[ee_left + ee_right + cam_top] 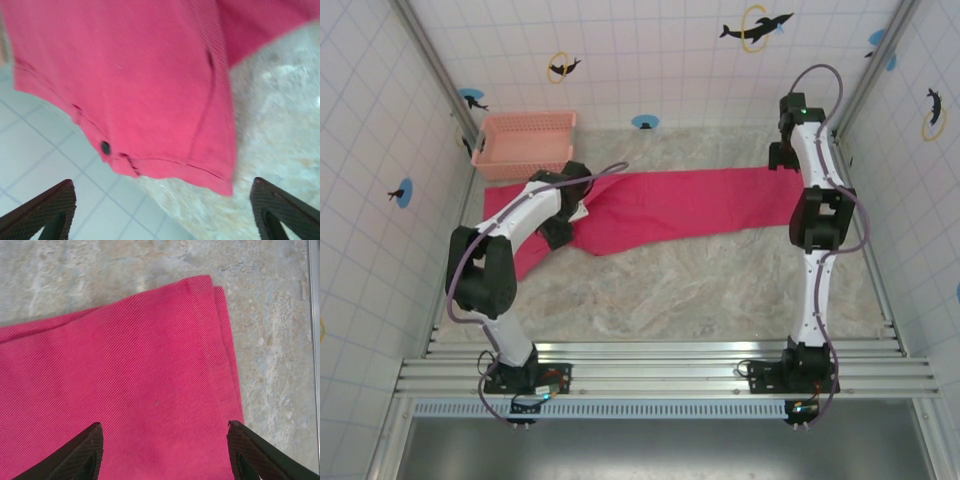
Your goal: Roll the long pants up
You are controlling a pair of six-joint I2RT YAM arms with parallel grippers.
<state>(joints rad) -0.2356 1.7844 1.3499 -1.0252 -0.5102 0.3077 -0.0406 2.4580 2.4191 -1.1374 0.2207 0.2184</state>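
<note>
- The two arm bases are bolted to the metal rail at the near edge of the desk [700, 290], the left arm on the left. The marbled grey top between the rail and the cloth is bare.
- The long pants [690, 205] lie flat across the middle of the desk as a magenta-pink band. It runs from the left side, near the wall, to the right arm. A shorter piece of the cloth slants toward the near left, partly under the left arm.
- The left tool [575, 213] is over the left part of the long pants [140, 85]. In the left wrist view the left tool [162, 202] has its dark fingers spread wide with nothing between them. Ahead of them lies a stitched edge of the cloth with a small dark button [105, 147], pale tiles to one side and desk [280, 125] to the other.
- The right tool [782, 157] is at the far right end of the cloth. In the right wrist view the right tool [162, 442] is also spread wide and holds nothing. Its fingers frame the leg end of the long pants [125, 380], where two layers show at the hem against the desk [125, 265]. Whether the tips touch the cloth cannot be told.
- Farther back, a pale salmon-pink mesh basket [525, 140] stands in the far left corner, just beyond the cloth.
- White tiled walls [650, 55] with dolphin stickers close the space behind.
</note>
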